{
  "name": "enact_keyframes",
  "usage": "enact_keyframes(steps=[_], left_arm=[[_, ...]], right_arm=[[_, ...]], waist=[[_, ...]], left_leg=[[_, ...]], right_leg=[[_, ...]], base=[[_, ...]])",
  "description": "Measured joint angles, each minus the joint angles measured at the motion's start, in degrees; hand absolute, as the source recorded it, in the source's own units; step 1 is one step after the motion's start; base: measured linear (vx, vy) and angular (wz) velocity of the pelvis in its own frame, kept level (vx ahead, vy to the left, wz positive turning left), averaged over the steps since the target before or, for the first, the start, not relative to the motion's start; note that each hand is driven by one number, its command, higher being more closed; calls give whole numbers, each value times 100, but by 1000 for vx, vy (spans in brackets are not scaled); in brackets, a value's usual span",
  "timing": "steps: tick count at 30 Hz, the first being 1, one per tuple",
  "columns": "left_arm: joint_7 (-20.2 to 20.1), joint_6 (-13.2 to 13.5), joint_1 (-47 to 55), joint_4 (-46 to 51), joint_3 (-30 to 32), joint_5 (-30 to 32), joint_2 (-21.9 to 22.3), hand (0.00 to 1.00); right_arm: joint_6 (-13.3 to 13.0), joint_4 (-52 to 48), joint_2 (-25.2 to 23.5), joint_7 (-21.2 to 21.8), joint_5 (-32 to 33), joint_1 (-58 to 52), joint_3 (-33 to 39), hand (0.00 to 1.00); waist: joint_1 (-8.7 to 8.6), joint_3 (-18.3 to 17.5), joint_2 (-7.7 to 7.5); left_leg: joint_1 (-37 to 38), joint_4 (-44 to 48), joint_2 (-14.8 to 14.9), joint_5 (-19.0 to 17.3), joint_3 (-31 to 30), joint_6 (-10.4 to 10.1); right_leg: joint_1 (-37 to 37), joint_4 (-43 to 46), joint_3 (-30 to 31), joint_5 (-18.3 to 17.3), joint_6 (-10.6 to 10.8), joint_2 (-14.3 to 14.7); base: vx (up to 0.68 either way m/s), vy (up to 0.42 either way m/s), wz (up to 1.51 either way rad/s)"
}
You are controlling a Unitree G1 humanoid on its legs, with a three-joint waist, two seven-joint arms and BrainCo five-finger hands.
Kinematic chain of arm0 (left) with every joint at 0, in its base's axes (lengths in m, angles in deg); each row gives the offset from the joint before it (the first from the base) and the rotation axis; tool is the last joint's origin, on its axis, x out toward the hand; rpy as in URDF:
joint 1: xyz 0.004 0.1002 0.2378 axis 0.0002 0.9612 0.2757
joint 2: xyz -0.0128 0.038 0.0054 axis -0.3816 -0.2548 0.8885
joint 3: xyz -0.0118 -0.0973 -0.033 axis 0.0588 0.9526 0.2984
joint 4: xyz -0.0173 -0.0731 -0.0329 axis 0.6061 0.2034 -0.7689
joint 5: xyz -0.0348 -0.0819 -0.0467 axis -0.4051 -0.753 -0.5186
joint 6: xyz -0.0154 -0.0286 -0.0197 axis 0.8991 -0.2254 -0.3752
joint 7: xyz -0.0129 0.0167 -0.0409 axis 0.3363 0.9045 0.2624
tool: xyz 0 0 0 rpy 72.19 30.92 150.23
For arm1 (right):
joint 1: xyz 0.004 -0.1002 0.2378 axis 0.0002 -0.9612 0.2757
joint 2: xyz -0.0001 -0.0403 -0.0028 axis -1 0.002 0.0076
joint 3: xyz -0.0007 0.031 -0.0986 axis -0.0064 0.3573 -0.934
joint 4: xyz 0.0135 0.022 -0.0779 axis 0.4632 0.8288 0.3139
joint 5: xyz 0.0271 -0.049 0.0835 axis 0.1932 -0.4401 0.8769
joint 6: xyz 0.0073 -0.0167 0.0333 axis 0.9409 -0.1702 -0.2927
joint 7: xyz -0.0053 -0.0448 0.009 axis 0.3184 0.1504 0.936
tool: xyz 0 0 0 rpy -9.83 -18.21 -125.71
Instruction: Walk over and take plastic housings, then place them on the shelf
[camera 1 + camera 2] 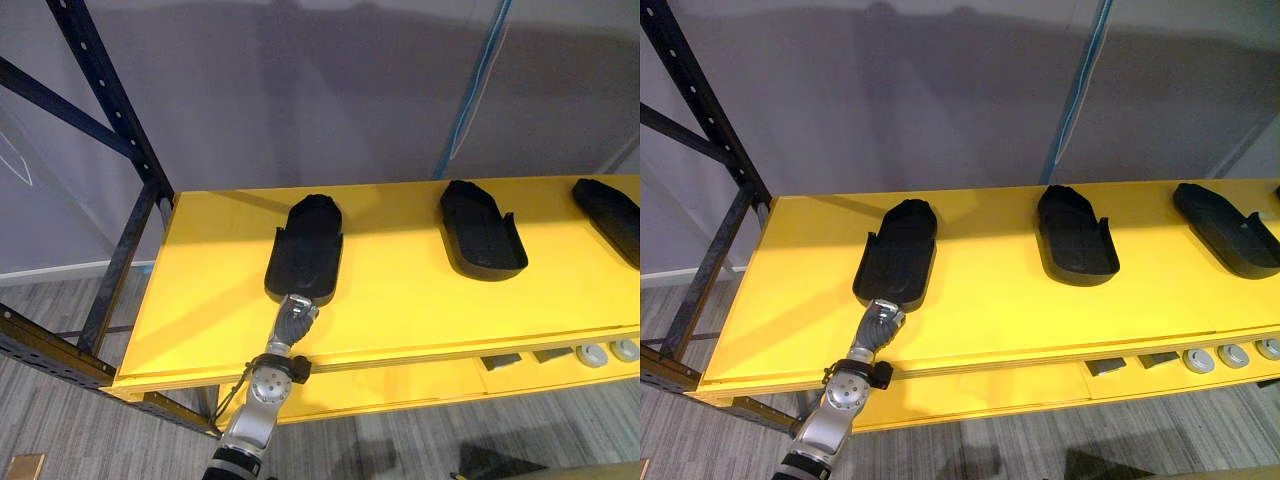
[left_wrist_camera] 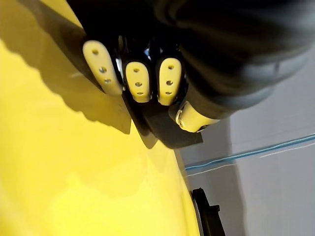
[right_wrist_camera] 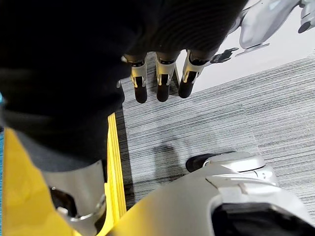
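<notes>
At least four black plastic housings lie on the yellow shelf board [image 1: 400,300]: one at the left [image 1: 305,250], one in the middle [image 1: 482,232], one at the right and one just showing at the right edge [image 1: 610,215]. My left hand [image 1: 293,318] reaches up from below to the near end of the left housing. In the left wrist view its fingers [image 2: 138,81] curl over that housing's edge [image 2: 162,130], with the thumb on the other side. My right hand [image 3: 157,83] hangs over the grey floor, fingers relaxed and holding nothing.
A dark blue rack upright [image 1: 110,110] with diagonal braces stands at the shelf's left end. On a lower yellow level sit small grey parts [image 1: 600,353]. A grey wall closes the back. Bare yellow board lies between the housings.
</notes>
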Motion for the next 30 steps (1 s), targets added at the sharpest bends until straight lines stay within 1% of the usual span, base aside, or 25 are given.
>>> enact_keyframes(steps=[3,14,17,20,21,22,23,24,25,26,28,29,30], left_arm=[[2,1,-44,-44,-1,0,-19,100],[8,32,-271,-165,-58,-6,-63,100],[-10,13,-269,-81,-179,-33,-131,100],[-25,-2,68,653,-224,-104,-206,100],[-22,4,231,1115,-218,-137,-219,100],[-21,7,315,1382,-209,-137,-225,100],[-13,46,469,1958,-168,-143,-250,100],[14,100,568,2376,-128,-177,-268,100],[61,220,660,2716,-66,-249,-289,100],[146,358,824,3250,146,-260,-284,100],[288,513,999,3651,418,-365,-270,100],[437,612,1159,3919,730,-492,-213,100],[508,664,1226,3994,839,-553,-194,100]], right_arm=[[1,1,-4,0,0,18,8,0],[2,17,-10,-6,-1,89,120,0],[2,20,-9,-8,-1,146,119,0],[1,32,-8,-6,0,165,119,0],[0,62,-5,-6,-1,164,120,0],[-1,73,-2,-6,-1,162,120,0],[-1,84,-2,-4,-1,149,120,0],[-2,95,-3,-2,-1,137,118,0],[-6,118,-3,-1,-1,133,117,0],[-9,177,-2,0,-1,135,112,0],[-12,220,5,0,-1,122,109,0],[-15,242,15,-1,-1,88,99,0],[-15,253,16,-1,-1,79,96,0]], waist=[[-50,0,0],[-65,-1,1],[-102,-1,3],[-117,6,9],[-100,5,9],[-83,5,9],[-33,5,9],[9,5,9],[43,5,10],[78,5,10],[153,5,11],[225,10,16],[245,9,16]], left_leg=[[0,-1,0,-11,7,-10],[-23,3,-9,-52,121,-13],[-15,4,-7,-49,105,-10],[15,6,-6,-46,100,-8],[19,24,-3,-37,81,0],[16,25,-3,-27,71,11],[5,25,-2,-19,45,16],[-3,25,-2,-7,26,27],[-11,25,-3,6,-3,38],[-27,23,-1,23,-58,45],[-34,3,-2,31,-90,52],[-48,-1,-8,29,-160,49],[-55,-1,-14,18,-188,32]], right_leg=[[-5,-2,9,3,-1,0],[-86,-22,132,18,-2,-4],[-57,-35,113,26,-2,-3],[12,-37,106,30,-2,-4],[25,-21,110,30,-2,-10],[24,-8,113,31,-2,-9],[20,11,98,31,-1,-9],[19,25,84,31,0,-9],[15,49,58,31,0,-9],[5,106,3,28,1,-6],[2,126,-12,26,3,-6],[4,161,-54,13,16,-10],[6,175,-79,9,20,-14]], base=[[-11,3,-1],[-6,3,-5],[-3,-1,1],[0,-1,1],[1,0,7],[-22,-1,9],[-33,0,8],[-42,-2,11],[-58,-1,17],[-66,0,16],[-94,4,13],[-98,6,16],[-94,6,25]])
